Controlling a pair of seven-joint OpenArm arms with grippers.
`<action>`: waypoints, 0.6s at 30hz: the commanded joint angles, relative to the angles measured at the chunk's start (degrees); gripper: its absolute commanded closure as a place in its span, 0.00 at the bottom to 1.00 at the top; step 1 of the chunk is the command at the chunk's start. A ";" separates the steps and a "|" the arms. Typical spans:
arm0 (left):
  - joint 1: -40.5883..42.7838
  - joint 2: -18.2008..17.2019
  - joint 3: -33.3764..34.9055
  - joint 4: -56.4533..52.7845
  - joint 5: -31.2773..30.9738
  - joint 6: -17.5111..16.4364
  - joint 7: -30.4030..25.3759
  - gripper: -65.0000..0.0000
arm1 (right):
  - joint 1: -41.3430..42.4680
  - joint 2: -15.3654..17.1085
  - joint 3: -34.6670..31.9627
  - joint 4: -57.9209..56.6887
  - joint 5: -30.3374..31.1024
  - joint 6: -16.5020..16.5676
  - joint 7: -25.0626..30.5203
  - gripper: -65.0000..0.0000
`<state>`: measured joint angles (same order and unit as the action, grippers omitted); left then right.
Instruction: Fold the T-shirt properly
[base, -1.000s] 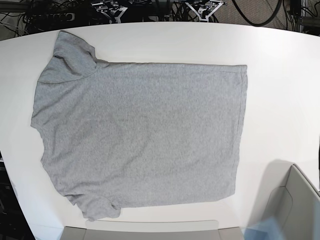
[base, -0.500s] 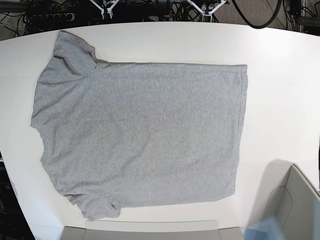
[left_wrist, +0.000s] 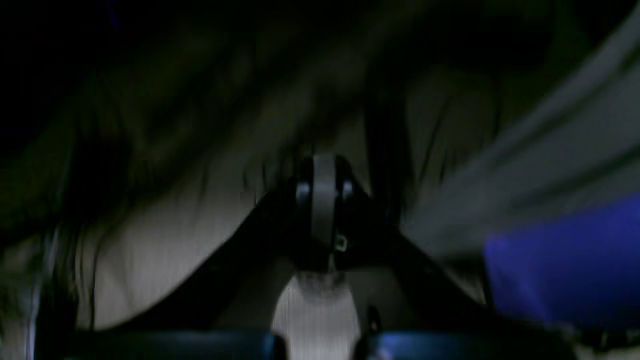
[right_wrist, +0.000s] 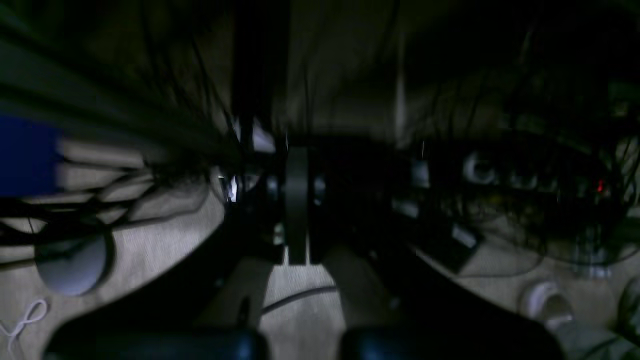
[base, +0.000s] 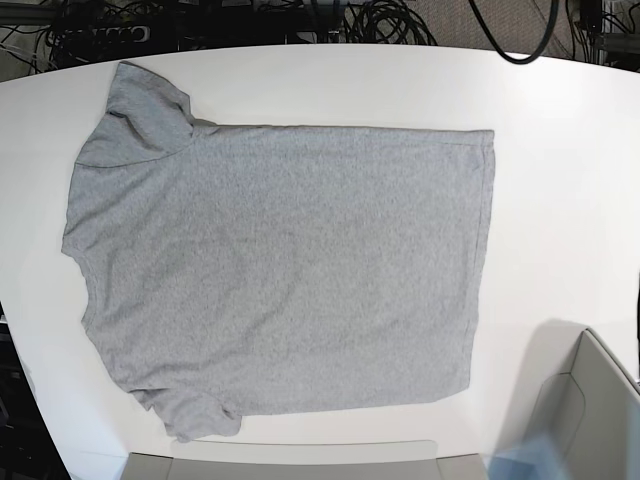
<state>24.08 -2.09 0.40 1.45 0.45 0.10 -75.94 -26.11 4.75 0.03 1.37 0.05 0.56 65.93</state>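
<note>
Since half a second ago the white gripper tips that poked in at the far edge of my base view have gone; neither arm shows there now, and the T-shirt (base: 280, 275) has not shifted.

I see a white table (base: 560, 150) with a rounded far edge. Behind it runs a dark strip of tangled black cables (base: 380, 20) and a power strip (base: 100, 33) at the far left. The T-shirt lies flat on the table, plain grey side up, collar and sleeves toward the left of the view, straight hem toward the right. The far sleeve (base: 140, 115) reaches up toward the table's back edge; the near sleeve (base: 195, 415) is slightly rumpled beside the front edge. At the near edge sits a pale grey bin rim (base: 285, 458), and to the right of it a grey open box (base: 585, 410), near the shirt's hem corner but apart from it. Nothing lies on the cloth.

Both wrist feeds are dark and smeared with motion. On the right wrist feed I make out the right gripper (right_wrist: 297, 210) over floor and cables, its fingers seemingly pressed together. On the left wrist feed the left gripper (left_wrist: 324, 210) looks the same, closed on nothing, with a blue blur (left_wrist: 565, 260) to its right.
</note>
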 joint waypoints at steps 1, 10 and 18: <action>1.90 -0.15 0.25 1.49 -0.05 0.03 -0.50 0.99 | -1.80 0.56 0.10 1.05 0.34 -0.07 -0.31 0.99; 17.81 -0.15 0.25 32.52 0.04 0.03 -0.94 0.97 | -16.40 1.36 0.01 25.49 7.11 0.28 0.13 0.99; 31.18 0.20 -0.36 63.12 0.04 0.03 -0.85 0.86 | -33.54 2.94 0.01 59.16 7.64 0.28 -1.01 0.96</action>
<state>53.41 -2.07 0.23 64.29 0.60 -0.01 -75.05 -58.08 7.64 -0.01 60.18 7.64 0.49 63.44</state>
